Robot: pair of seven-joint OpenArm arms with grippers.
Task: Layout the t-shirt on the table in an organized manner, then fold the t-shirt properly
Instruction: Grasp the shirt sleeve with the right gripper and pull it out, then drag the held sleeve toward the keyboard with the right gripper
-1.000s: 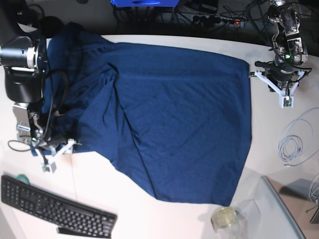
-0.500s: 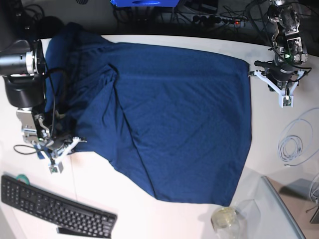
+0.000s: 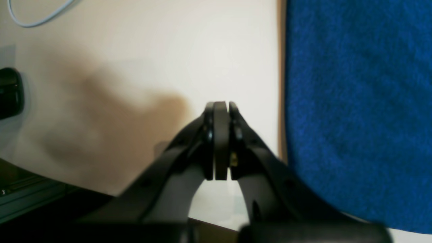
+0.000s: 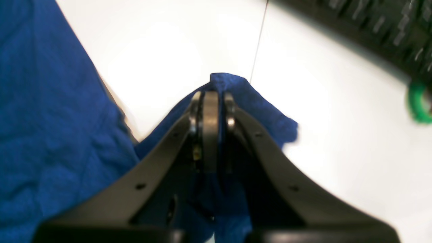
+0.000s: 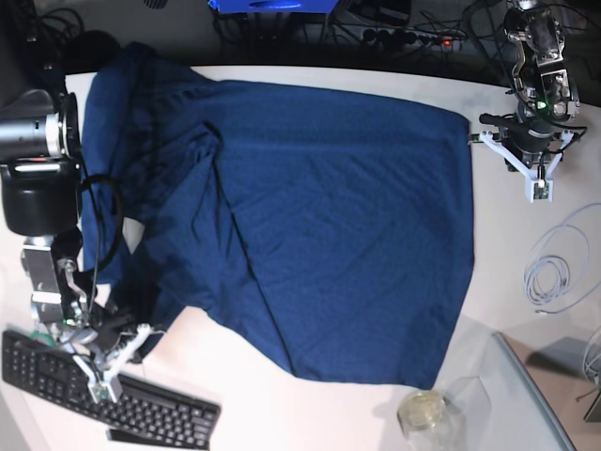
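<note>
Base view: a large, plain, dark navy-blue short-sleeved cloth t-shirt lies spread and wrinkled over most of the wide, smooth white worktop, with bunched folds toward the view's left edge and a straighter edge on the view's right. The right tool, at the lower left of this view, sits over the near end of a flat black computer keyboard, with a drawn-out corner of the cloth leading up to it. The left tool, at the upper right, rests over bare worktop just beside the shirt's edge. A coil of thin pale cable lies near that side, and a clear round jar with a yellowish lid stands by the near rim.

Right wrist view: the right tool is clamped on a pinched fold of the t-shirt; blue cloth pokes out past its tips and hangs to either side. The keyboard shows blurred at the upper right, with a small green ring-shaped item beside it.

Left wrist view: the left tool has its fingers pressed together on nothing, above white worktop, with the t-shirt's edge just beside it and apart from it.
</note>
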